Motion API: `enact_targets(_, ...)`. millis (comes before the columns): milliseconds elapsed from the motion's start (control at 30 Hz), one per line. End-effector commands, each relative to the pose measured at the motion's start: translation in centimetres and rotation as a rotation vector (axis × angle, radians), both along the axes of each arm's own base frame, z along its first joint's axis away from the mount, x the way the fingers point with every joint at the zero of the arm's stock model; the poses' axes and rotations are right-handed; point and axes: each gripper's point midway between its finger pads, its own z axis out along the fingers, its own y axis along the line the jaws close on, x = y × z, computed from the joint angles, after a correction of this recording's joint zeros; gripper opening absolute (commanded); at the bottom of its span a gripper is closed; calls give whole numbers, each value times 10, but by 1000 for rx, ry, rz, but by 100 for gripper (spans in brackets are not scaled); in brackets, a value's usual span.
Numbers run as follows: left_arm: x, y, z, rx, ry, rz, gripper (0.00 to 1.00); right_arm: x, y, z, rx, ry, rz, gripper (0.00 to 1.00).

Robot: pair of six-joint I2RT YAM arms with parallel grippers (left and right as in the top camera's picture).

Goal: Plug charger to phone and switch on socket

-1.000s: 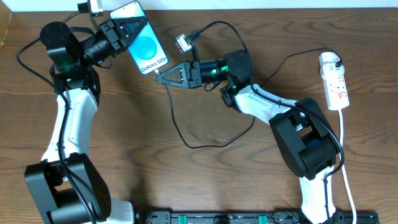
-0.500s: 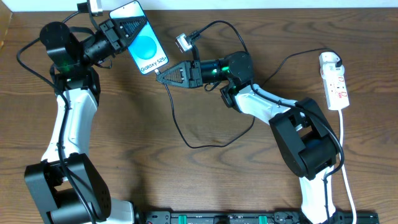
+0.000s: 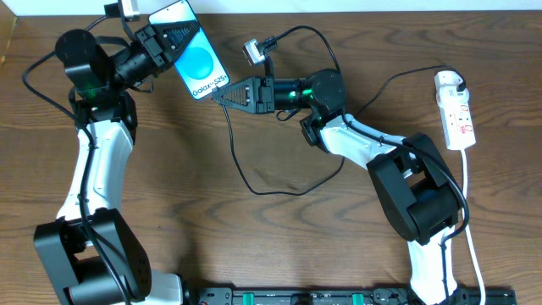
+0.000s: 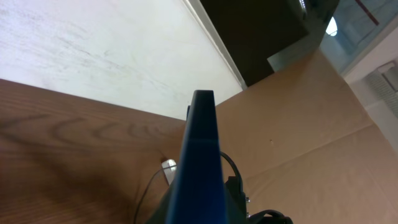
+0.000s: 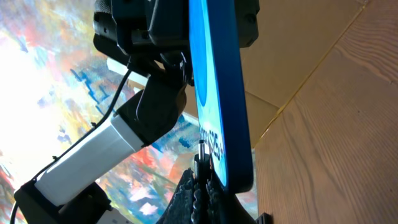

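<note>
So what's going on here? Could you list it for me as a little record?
phone: screen lit, clamped in left gripper
charger tip: pinched in right gripper, at the phone's bottom edge; plugged in or not, unclear
adapter: at socket, plugged in
socket: at right side of table, untouched

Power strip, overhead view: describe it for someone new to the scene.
Go to the wooden table's right edge, past the right arm. The socket lies there, a narrow white strip with a white lead. Its red switch marks set it apart from the arm beside it.
</note>
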Motion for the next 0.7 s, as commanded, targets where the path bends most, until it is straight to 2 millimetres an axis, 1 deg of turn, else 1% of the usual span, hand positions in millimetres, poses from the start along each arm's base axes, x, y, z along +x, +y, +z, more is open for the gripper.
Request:
enact_targets(0, -5, -3, 5, 6, -20, -20, 7, 12, -1, 11, 36, 5, -58, 1)
enact_targets(100, -5, -3, 5, -1, -10, -19, 8, 10, -1, 10, 31, 1, -46, 1)
enact_targets(200, -4, -1, 5, -8, -1, -15, 7, 1, -1, 6, 9, -20, 0, 1)
enact_targets(367, -2, 13, 5, -42, 43, 21, 7, -11, -1, 1, -14, -74, 60, 1)
enact_targets(533, 1, 20, 6, -43, 42, 45, 7, -16, -2, -2, -14, -155, 77, 1)
enact_targets(667, 0, 20, 7, -41, 32, 43, 7, -16, -2, -2, -12, -163, 75, 1)
